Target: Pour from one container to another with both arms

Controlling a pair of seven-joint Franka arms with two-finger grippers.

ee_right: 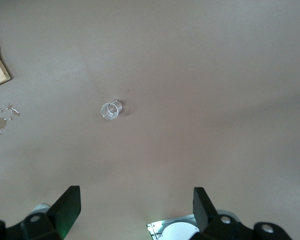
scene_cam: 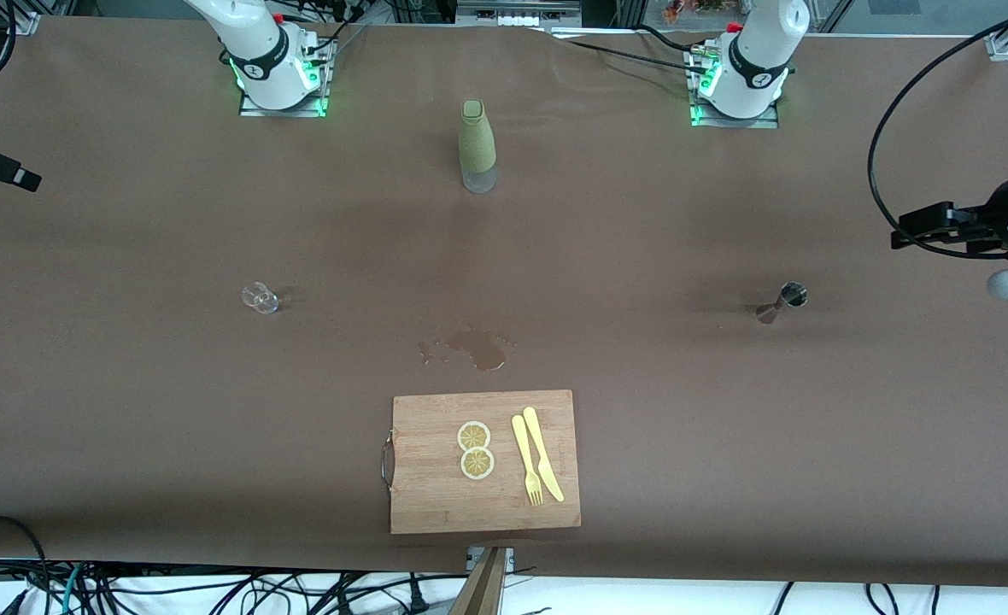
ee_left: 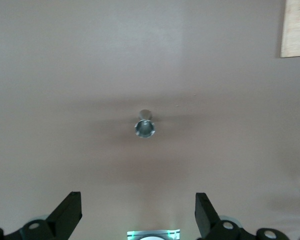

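A small clear glass [scene_cam: 259,297] [ee_right: 110,110] stands on the brown table toward the right arm's end. A metal jigger [scene_cam: 782,302] [ee_left: 145,128] stands toward the left arm's end. My left gripper [ee_left: 138,210] hangs high over the table between its base and the jigger, open and empty. My right gripper [ee_right: 136,207] hangs high over the table between its base and the glass, open and empty as well. Both hands show in the front view, as do the arm bases [scene_cam: 269,68] [scene_cam: 747,77].
A green sleeved bottle [scene_cam: 477,145] stands between the bases. A wet spill [scene_cam: 477,348] lies mid-table. Nearer the camera, a wooden cutting board [scene_cam: 436,495] carries two lemon slices [scene_cam: 475,449], a yellow fork and knife [scene_cam: 536,457]. My black-and-white left gripper juts in at the left arm's end.
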